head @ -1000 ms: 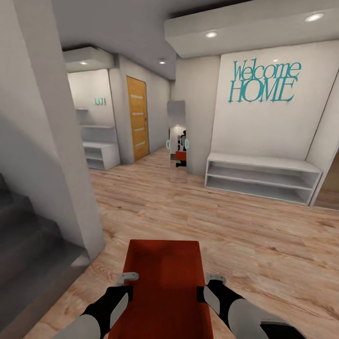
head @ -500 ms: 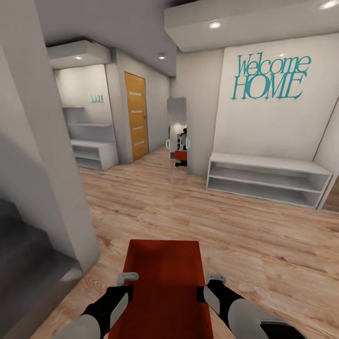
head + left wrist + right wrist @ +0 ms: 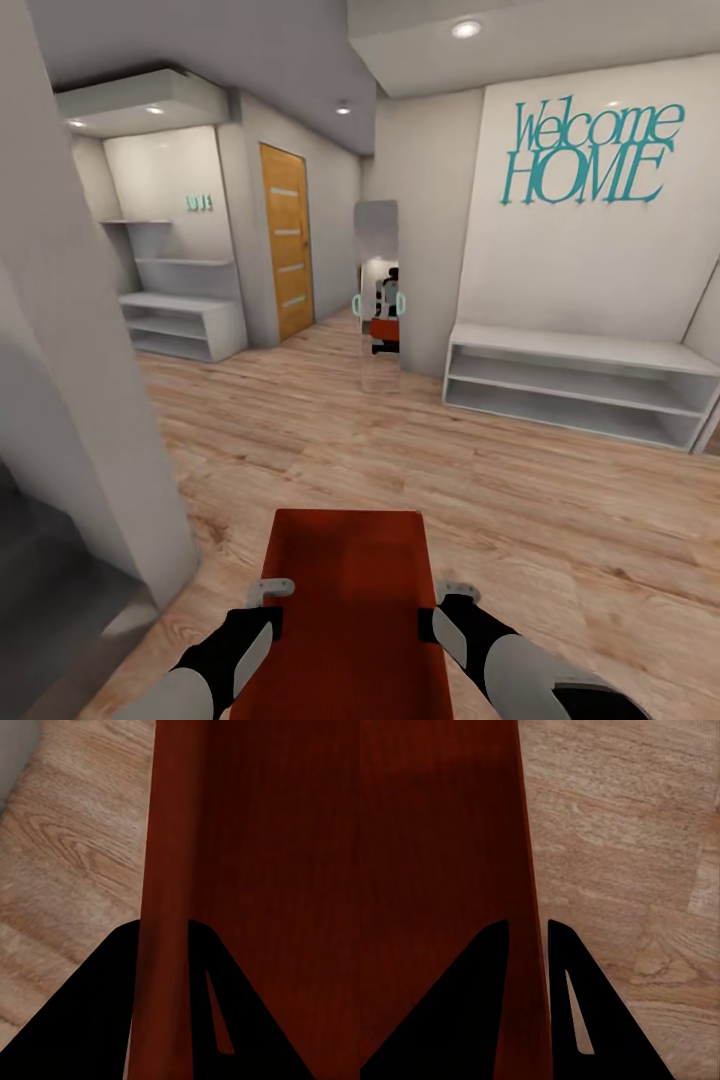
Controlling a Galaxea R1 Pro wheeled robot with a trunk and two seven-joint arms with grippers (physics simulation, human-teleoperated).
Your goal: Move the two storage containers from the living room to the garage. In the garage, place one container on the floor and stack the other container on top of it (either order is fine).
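The long red container rides at six o'clock, carried above the wood-plank floor. The left claw is clamped on its left wall, the right claw on its right wall. A wooden door stands at eleven o'clock.

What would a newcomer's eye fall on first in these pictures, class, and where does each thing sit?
First, the red-orange rectangular storage container low in the head view, carried over the light wood-plank floor with the left gripper and right gripper each clamped on a side wall. Next, the teal "Welcome HOME" lettering on the white wall at upper right, above a low white shelf unit. Then the orange wooden door down the hallway.
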